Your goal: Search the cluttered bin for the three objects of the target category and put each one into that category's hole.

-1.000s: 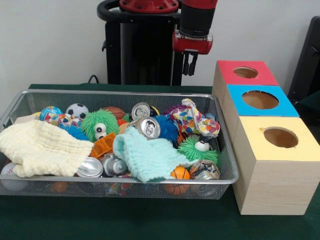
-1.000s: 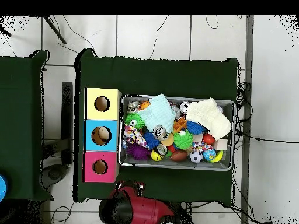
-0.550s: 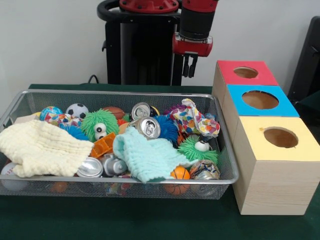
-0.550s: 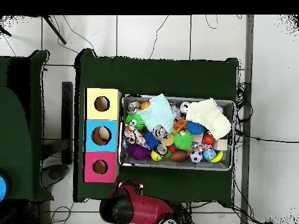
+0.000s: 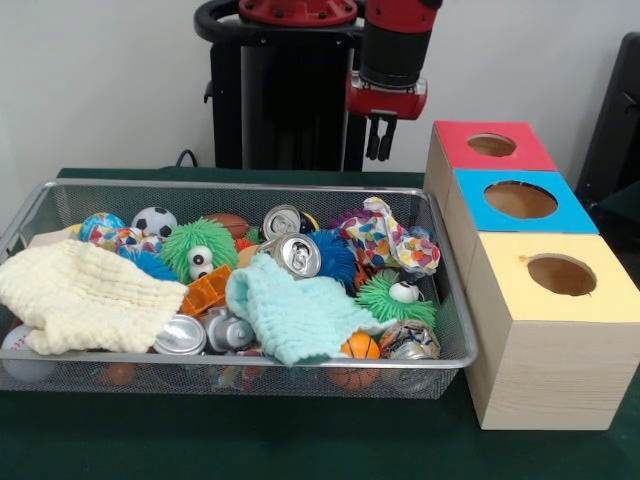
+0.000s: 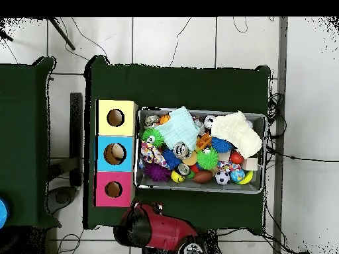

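A wire mesh bin (image 5: pixel 240 184) holds mixed clutter: silver drink cans (image 5: pixel 295 255) (image 5: pixel 182 335), green furry toys (image 5: pixel 200 248), a soccer ball (image 5: pixel 153 220), a small basketball (image 5: pixel 360 348), a cream cloth (image 5: pixel 85 295) and a mint cloth (image 5: pixel 290 310). Three wooden boxes stand beside it, with holes in red (image 5: pixel 492 146), blue (image 5: pixel 520 200) and yellow (image 5: pixel 560 275) tops. My gripper (image 5: pixel 380 142) hangs high behind the bin's far right corner, shut and holding nothing. In the overhead view it (image 6: pixel 157 208) sits outside the bin (image 6: pixel 198 190), near the red box (image 6: pixel 113 189).
A patterned cloth (image 5: pixel 395 240) drapes over items by the bin's right wall. The boxes touch the bin's right side. Dark green cloth covers the table (image 5: pixel 300 440). A black object (image 5: pixel 615 110) stands at the far right edge.
The gripper has drifted a little lower in the front view; the arm has shifted sideways in the overhead view. Nothing in the bin has moved.
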Robot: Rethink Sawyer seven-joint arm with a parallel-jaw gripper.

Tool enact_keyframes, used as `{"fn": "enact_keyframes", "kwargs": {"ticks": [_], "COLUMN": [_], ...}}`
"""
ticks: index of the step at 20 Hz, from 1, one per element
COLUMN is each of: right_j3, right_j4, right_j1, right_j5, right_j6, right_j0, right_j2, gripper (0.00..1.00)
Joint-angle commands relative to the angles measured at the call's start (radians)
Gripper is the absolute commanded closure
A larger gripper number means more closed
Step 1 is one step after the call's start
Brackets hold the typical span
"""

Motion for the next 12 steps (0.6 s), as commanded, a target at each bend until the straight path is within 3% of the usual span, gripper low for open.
{"fn": "enact_keyframes", "kwargs": {"ticks": [1, 12], "right_j3": [-0.180, -0.195], "right_j4": [0.073, 0.090], "right_j1": [0.004, -0.031], "right_j5": [0.102, 0.170], "right_j6": [0.169, 0.171], "right_j0": [-0.004, 0.019], "right_j2": [0.070, 0.057], "gripper": [1.00, 1.00]}}
